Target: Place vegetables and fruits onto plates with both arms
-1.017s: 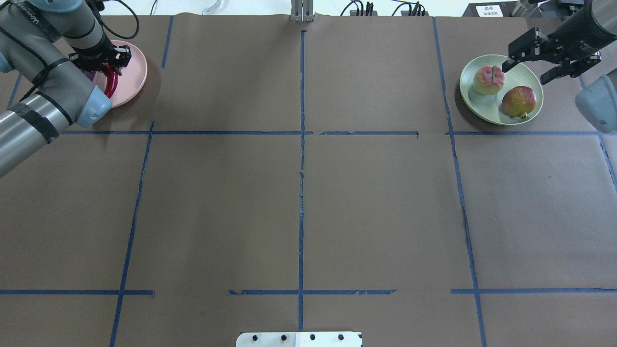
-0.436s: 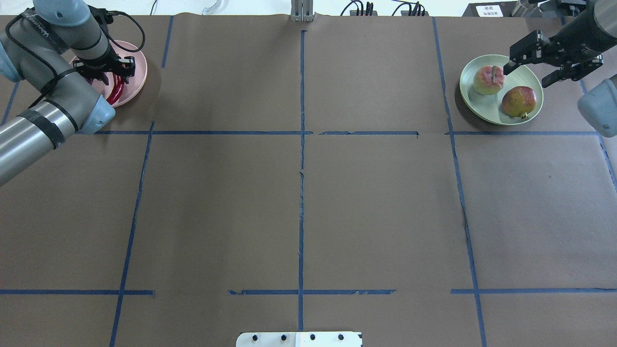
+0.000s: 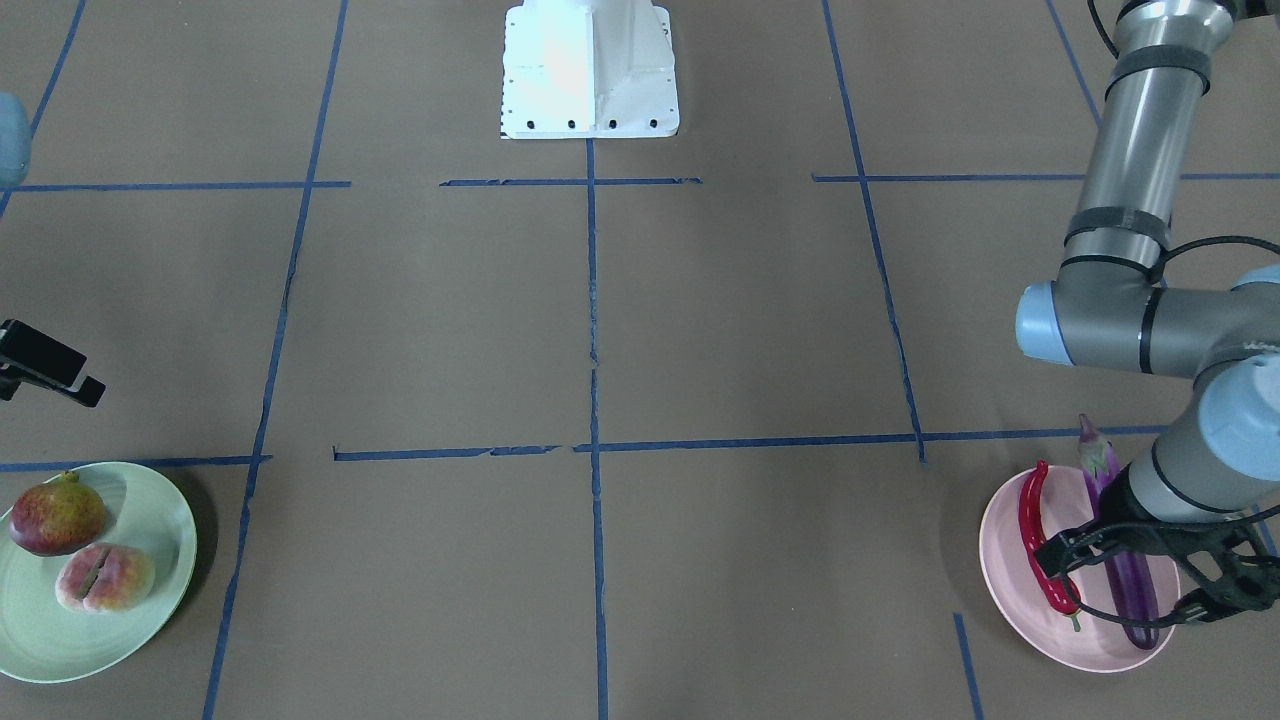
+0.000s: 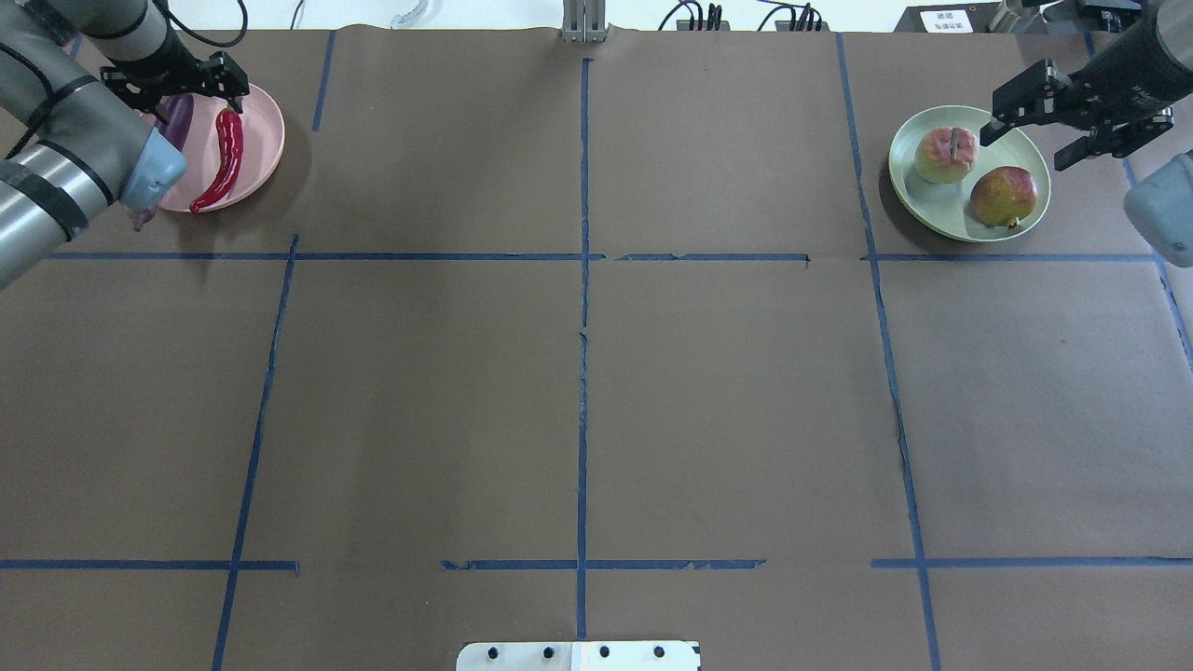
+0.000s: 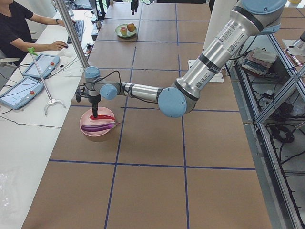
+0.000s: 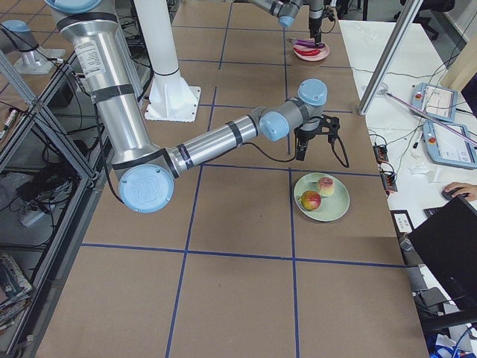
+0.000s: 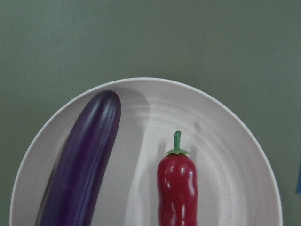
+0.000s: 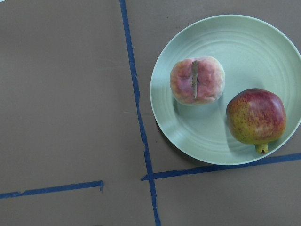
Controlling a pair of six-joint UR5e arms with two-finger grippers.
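Pale pink plastic, round and shallow: the pink plate (image 4: 268, 140) sits at the far left corner of the brown-papered desk (image 4: 578, 391). It carries the long glossy purple eggplant (image 7: 87, 165) and the curved shiny red chili pepper (image 7: 177, 188) side by side, close but not touching. The left end effector (image 4: 177, 89) hangs over them with its fingers spread wide, gripping nothing.

At the far right corner, the pale green plastic plate (image 8: 263, 52) holds the flattish pink-yellow peach (image 8: 196, 80) and the round red-yellow pomegranate (image 8: 256, 116), a small gap between them. The right end effector (image 4: 1030, 140) is likewise released and empty, off the plate's near edge, on the robot's side.

All four items lie on plates, so the task looks essentially complete; the risks are in getting clear.

- The left fingers straddle both vegetables in the front-facing view. How high they hang above them is hard to judge, and a sideways sweep before lifting could drag the chili or hook the plate's rim.
- The eggplant's pale capped end overhangs the rim on the robot's side. A knock there could lever it off, since its glossy skin gives little friction.
- The pomegranate lies near the green plate's edge and is round; a bump from the right arm could roll it out.
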